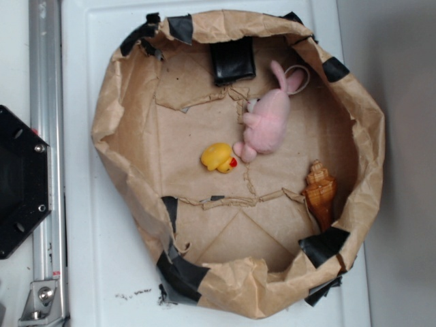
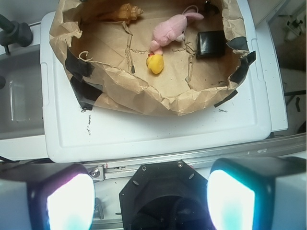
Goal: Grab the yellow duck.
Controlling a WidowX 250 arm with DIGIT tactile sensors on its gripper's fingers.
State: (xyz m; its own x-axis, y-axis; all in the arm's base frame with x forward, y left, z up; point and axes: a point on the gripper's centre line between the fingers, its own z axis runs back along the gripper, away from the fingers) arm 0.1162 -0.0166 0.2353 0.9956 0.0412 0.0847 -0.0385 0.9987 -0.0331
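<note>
The approach has not begun: in the wrist view the gripper (image 2: 151,191) hangs with its fingers (image 2: 69,199) spread wide and empty, back over the black base, off the near edge of the white table (image 2: 158,129). The yellow duck (image 1: 219,157) lies mid-floor in the brown paper basin (image 1: 109,122), just beside the pink plush bunny (image 1: 267,119) and well apart from the brown seashell (image 1: 320,191). Next, I judge, reach over the crumpled rim, descend astride the duck, keeping clear of the bunny
</note>
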